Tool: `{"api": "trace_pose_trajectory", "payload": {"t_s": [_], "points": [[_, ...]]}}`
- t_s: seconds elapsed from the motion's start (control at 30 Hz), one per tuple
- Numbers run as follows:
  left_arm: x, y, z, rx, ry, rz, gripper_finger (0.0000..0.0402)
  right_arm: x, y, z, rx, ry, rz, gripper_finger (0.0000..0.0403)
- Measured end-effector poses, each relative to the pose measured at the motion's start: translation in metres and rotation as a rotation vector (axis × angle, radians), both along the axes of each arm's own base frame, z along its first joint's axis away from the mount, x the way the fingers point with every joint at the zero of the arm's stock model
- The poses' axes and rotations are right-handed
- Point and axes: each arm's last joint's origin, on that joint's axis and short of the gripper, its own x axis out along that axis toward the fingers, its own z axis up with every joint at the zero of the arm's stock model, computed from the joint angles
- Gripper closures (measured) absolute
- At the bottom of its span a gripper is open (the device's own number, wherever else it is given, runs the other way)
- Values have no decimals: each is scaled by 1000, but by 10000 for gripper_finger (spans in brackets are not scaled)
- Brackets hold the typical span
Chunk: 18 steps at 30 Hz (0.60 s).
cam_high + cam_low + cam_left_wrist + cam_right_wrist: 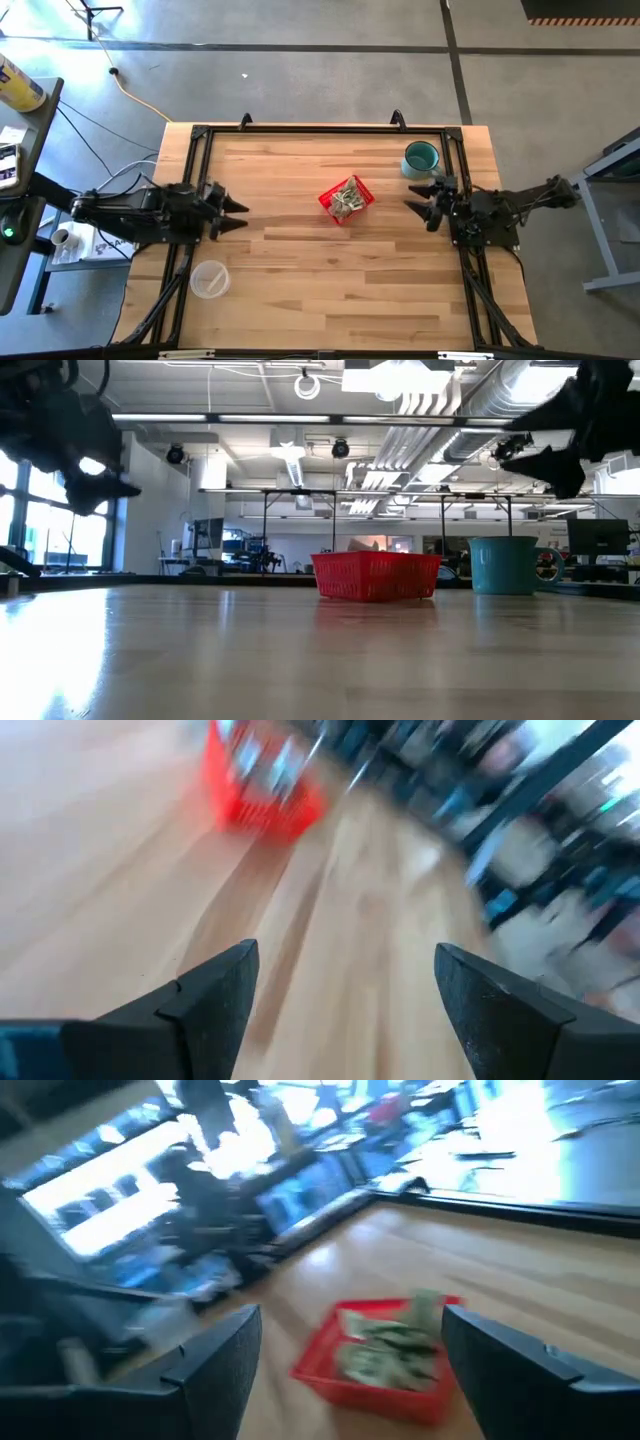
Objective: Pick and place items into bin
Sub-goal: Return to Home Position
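From above, the red basket (326,199) sits mid-table with packets (348,201) heaped inside. The teal mug (421,158) is near the right gripper (411,197) and the clear cup (209,279) near the left gripper (243,215). Both grippers are spread wide and hold nothing. At table height the basket's walls hide its load. The right wrist camera shows the pile; the left wrist camera shows the red basket and its packets, blurred.

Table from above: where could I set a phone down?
Bare wood spreads from the clear cup to the right edge, and between the left hand and the red basket. Tightest around the teal mug and right hand.
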Motion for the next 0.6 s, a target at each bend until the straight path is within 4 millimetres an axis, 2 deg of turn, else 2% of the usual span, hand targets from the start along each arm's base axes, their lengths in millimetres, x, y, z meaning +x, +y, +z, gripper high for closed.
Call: {"api": "trace_pose_trajectory", "payload": {"t_s": [0.07,0.13,0.6], "points": [[-2,0,-8,1,86,-4,64,0,-1,-11,-19,37,-48,103],[-1,0,-8,1,91,-7,64,0,-2,-21,-31,63,-67,103],[0,0,-8,1,95,-6,64,3,2,-22,-18,64,41,103]]}}
